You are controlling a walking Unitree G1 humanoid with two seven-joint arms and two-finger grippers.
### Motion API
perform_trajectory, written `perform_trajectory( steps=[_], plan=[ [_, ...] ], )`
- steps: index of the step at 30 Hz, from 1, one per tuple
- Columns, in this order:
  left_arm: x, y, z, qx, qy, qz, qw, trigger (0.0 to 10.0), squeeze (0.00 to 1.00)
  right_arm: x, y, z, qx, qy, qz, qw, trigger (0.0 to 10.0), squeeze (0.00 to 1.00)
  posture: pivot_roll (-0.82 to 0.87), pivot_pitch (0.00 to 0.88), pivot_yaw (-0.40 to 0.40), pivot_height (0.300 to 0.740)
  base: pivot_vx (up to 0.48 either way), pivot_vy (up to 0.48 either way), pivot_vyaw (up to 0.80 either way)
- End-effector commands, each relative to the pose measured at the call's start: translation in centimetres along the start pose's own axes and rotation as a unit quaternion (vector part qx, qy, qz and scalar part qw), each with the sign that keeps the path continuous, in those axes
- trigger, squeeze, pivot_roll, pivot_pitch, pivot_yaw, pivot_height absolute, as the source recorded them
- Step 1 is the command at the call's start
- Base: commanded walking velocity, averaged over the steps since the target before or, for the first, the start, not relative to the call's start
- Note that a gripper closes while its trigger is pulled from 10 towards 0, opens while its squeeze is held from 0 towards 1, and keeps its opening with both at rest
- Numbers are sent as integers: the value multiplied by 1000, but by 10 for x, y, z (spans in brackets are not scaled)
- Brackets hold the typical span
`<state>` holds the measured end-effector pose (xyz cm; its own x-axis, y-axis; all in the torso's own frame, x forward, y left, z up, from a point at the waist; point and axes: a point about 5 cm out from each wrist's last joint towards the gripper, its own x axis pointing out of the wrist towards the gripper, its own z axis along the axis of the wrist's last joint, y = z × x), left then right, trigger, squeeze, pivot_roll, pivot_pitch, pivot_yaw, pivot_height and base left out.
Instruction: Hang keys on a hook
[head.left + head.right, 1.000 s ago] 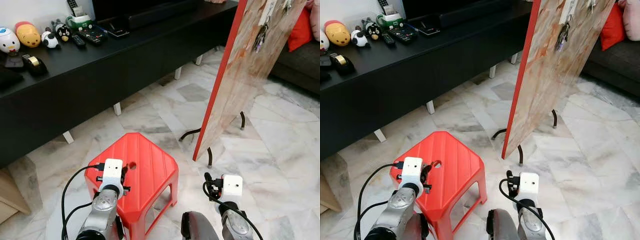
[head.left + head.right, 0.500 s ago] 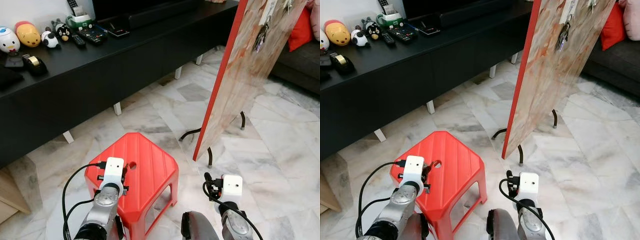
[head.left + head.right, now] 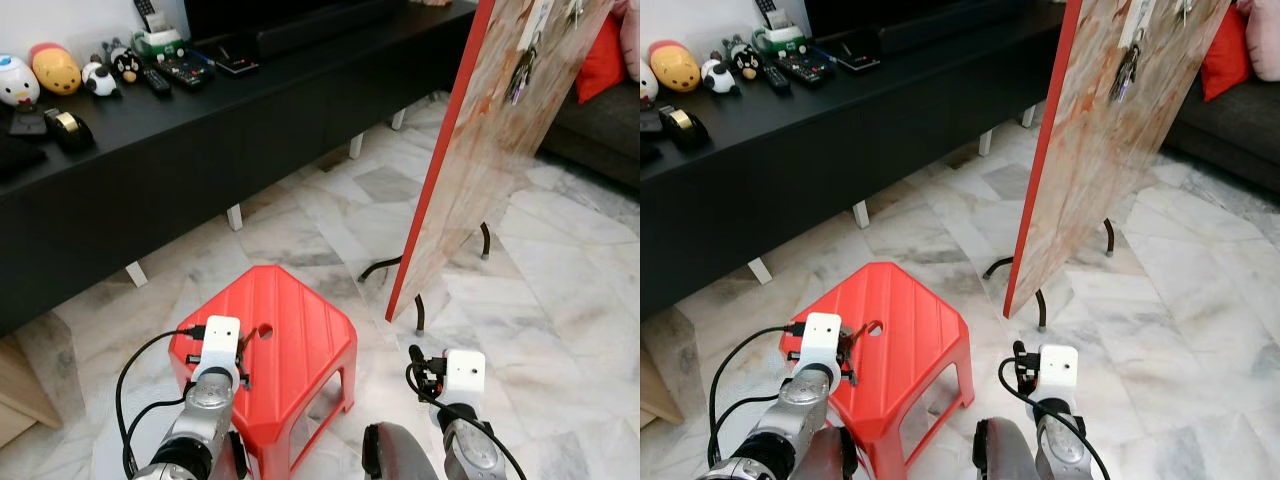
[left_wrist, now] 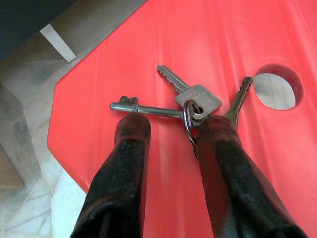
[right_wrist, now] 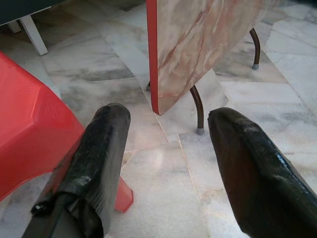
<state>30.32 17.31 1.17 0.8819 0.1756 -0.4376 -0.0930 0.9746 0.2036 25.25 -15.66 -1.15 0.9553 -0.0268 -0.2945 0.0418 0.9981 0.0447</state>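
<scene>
Whereas one second ago the left gripper (image 4: 171, 131) hovered higher over the red stool (image 3: 300, 340), it now sits lower, at the stool's 9 o'clock side. Its fingers stand parted and grasp nothing. The keys (image 4: 190, 101) lie flat on the stool top, just beyond the fingertips, the ring touching one finger (image 4: 225, 148). The right gripper (image 5: 166, 129) hangs open over the marble floor (image 5: 163, 163), near the board (image 3: 500, 130).

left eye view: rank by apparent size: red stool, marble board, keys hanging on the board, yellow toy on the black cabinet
1. marble board
2. red stool, though it sits nearer the camera
3. yellow toy
4. hanging keys, close to the toy in looks, narrower
</scene>
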Motion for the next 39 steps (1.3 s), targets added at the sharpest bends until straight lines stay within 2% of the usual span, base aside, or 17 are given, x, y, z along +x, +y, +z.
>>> perform_trajectory(
  steps=[1, 3, 4, 5, 7, 8, 9, 10, 15, 21, 34, 39],
  plan=[
    [0, -2, -2, -8, 8, 3, 1000, 10000, 0, -2, -4, -3, 3, 5, -7, 1000, 10000, 0, -9, 70, -81, 600, 0, 0, 0],
    [1, -5, 1, -19, 6, -7, 1000, 8824, 0, -2, -4, -3, 3, 5, -7, 1000, 10000, 0, -10, 70, -81, 600, 0, 0, 0],
    [2, -7, 2, -25, 4, -14, 1000, 6627, 0, -2, -4, -3, 3, 5, -7, 1000, 10000, 0, -10, 70, -81, 600, 0, 0, 0],
    [2, -7, 2, -25, 4, -14, 1000, 6627, 0, -2, -4, -3, 3, 5, -7, 1000, 10000, 0, -10, 70, -81, 600, 0, 0, 0],
    [2, -9, 2, -32, 9, -23, 999, 3216, 0, -2, -4, -4, 3, 5, -8, 1000, 10000, 0, -10, 69, -80, 600, 0, 0, 0],
    [2, -9, 2, -32, 9, -23, 999, 3216, 0, -2, -4, -4, 3, 5, -8, 1000, 10000, 0, -10, 69, -80, 600, 0, 0, 0],
    [2, -9, 1, -36, 12, -24, 999, 1176, 0, -2, -4, -4, 3, 5, -9, 1000, 10000, 0, -10, 70, -79, 600, 0, 0, 0],
    [2, -10, 0, -42, 17, -25, 999, 0, 0, -2, -4, -4, 3, 5, -9, 1000, 10000, 0, -10, 70, -79, 600, 0, 0, 0],
    [2, -11, -3, -44, 30, -32, 998, 0, 0, -3, -4, -4, 3, 5, -9, 1000, 10000, 0, -8, 71, -80, 600, 0, 0, 0],
    [2, -9, -4, -25, 28, -28, 999, 0, 0, -3, -3, -4, 4, 5, -9, 1000, 10000, 0, -8, 71, -79, 600, 0, 0, 0],
    [2, -8, -4, -30, 26, -17, 999, 0, 0, -2, -3, -4, 5, 7, -8, 1000, 10000, 0, -7, 71, -79, 600, 0, 0, 0],
    [2, -8, 0, -43, 9, -15, 999, 0, 0, -3, -2, -5, 5, 7, -8, 1000, 10000, 0, -5, 69, -78, 600, 0, 0, 0]
  ],
)
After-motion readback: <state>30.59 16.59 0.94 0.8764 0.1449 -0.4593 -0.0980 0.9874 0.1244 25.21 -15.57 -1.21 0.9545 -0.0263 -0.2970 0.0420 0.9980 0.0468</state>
